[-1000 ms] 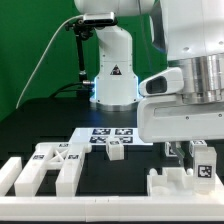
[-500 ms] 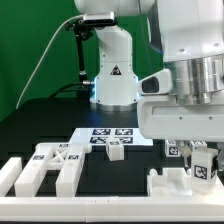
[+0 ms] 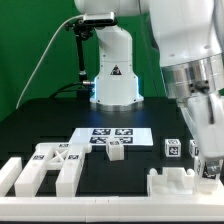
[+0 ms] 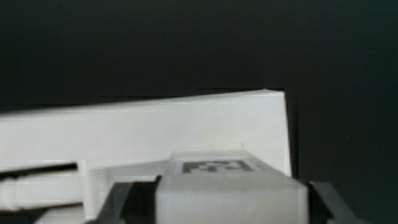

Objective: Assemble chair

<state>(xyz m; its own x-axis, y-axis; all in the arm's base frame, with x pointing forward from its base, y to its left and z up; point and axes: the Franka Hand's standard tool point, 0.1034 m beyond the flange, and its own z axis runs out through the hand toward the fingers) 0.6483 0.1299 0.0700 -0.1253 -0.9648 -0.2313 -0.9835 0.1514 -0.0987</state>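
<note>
My gripper (image 4: 226, 203) is shut on a white blocky chair part (image 4: 222, 185) with a black-and-white tag on it; a dark finger (image 4: 125, 200) presses each side. In the exterior view the gripper (image 3: 208, 158) hangs tilted at the right, just above a notched white chair part (image 3: 170, 183), and the arm mostly hides the held part. A tagged cube (image 3: 173, 148) sits beside it. More tagged chair parts (image 3: 50, 163) lie at the exterior view's left. A small white block (image 3: 117, 152) stands in the middle.
The marker board (image 3: 100, 133) lies in the middle of the black table. Plain white border rails (image 3: 110, 208) run along the front. The robot base (image 3: 113, 70) stands at the back. The dark table surface (image 4: 160, 125) fills the wrist view beyond the held part.
The hand has tilted and turned on the spot, and its fingers have closed on the part. The tagged cube next to it now shows in full.
</note>
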